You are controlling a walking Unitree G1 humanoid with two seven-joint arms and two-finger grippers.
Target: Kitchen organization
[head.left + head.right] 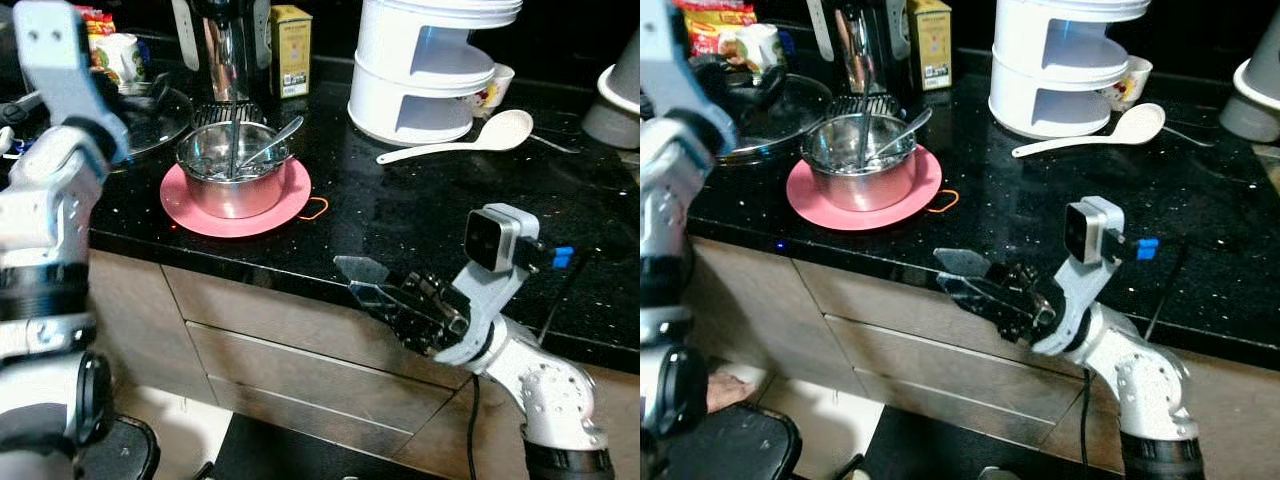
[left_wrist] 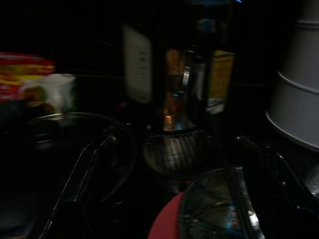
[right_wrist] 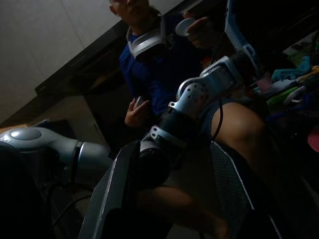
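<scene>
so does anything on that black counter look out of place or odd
The long-handled white plastic spoon lies loose on the black stone counter, and a small orange rubber band sits beside the pink round plate under the steel pot. Nothing is spilled.

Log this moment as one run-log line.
left gripper: open, raised near steel pot | right gripper: open, empty, raised near counter edge | pot: on pink plate | white ladle: on counter

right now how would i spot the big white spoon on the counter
On the black stone counter, find the tall white tiered plastic stand. The long white plastic serving spoon lies flat just in front of it, bowl pointing right, unlike the metal spoon standing in the steel pot.
</scene>
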